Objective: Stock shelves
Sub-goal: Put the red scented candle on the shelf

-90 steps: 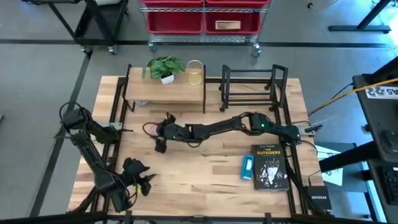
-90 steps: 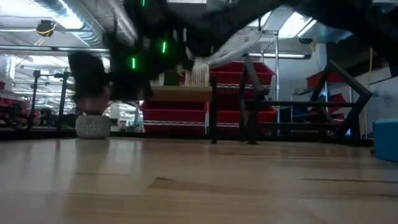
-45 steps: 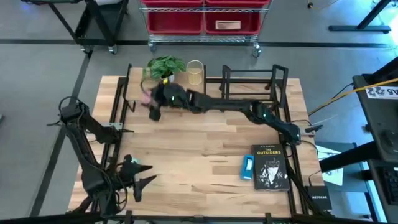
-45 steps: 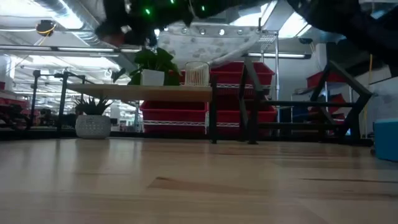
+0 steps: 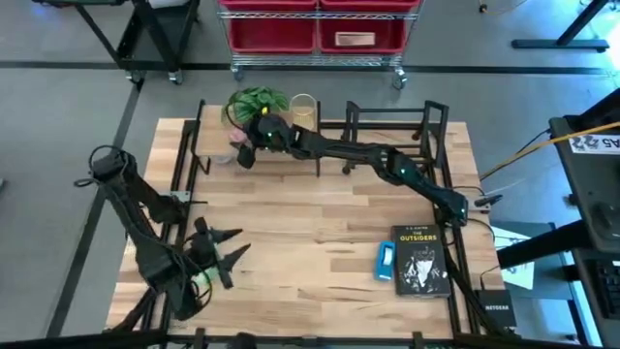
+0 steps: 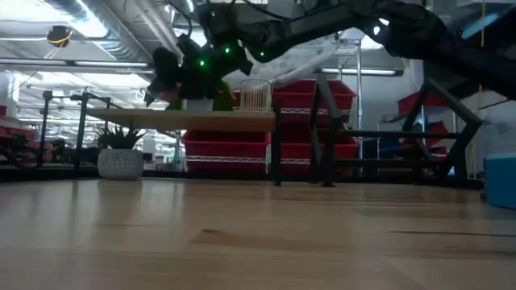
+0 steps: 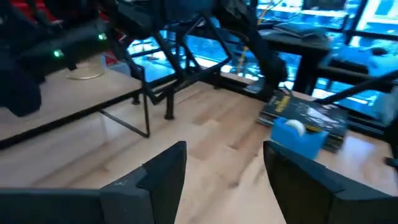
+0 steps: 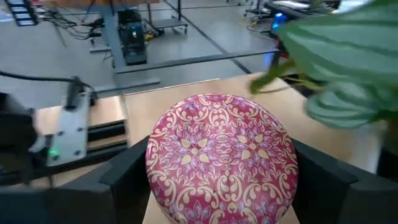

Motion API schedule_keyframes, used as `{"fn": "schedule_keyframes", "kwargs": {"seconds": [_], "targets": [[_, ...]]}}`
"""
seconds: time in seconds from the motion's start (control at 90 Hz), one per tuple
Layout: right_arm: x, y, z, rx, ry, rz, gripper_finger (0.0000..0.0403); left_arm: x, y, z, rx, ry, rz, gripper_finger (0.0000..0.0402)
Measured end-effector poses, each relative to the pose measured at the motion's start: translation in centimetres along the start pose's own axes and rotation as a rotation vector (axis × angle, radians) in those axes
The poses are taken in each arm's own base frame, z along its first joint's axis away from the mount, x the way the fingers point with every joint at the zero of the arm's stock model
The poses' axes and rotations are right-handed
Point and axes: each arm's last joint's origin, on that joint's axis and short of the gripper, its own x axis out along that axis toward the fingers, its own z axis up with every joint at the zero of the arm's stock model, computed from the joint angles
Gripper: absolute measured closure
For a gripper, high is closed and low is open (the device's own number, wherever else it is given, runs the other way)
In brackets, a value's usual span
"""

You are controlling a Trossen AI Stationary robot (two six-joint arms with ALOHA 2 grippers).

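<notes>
Reaching far across toward the upper left of the high view, the right gripper point(image 5: 242, 147) pinches a red patterned round tin point(image 8: 221, 154) over the wood-topped shelf point(image 5: 291, 147), just beside the potted plant point(image 5: 257, 102) and near the wire cup point(image 5: 303, 113). A careless release could brush the leaves or tip the tin off the shelf edge. Down at lower left the left gripper point(image 7: 224, 174) waits, fingers spread, while the black book rack point(image 5: 392, 136) and the book point(image 5: 422, 260) stand well apart.

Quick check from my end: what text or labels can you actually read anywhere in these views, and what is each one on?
"THE OUTSIDERS": cover of the black book near the table's right edge.
"NETGEAR": black box beside the table's right front corner.
"A5", upside down: white tag off the table's right side.
Label on the red bin: too blurred to read.
</notes>
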Motion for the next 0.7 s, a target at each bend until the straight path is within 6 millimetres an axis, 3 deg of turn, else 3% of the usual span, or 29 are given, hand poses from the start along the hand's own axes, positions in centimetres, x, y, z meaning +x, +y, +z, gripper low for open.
{"fn": "schedule_keyframes", "kwargs": {"seconds": [0.244,0.522,0.7], "targets": [[0.6,0.3,-0.9,-0.007,0.003,-0.002,0.0078,1.2,0.2,0.2,-0.006,0.038,0.044,0.0203],[0.6,0.4,-0.6,-0.008,-0.035,0.01,0.0074,1.4,0.3,0.2,-0.008,0.043,0.051,0.0203],[-0.1,1.8,0.5,-0.04,-0.049,0.055,0.0073,1.3,0.4,0.5,-0.02,0.032,0.045,0.0203]]}}
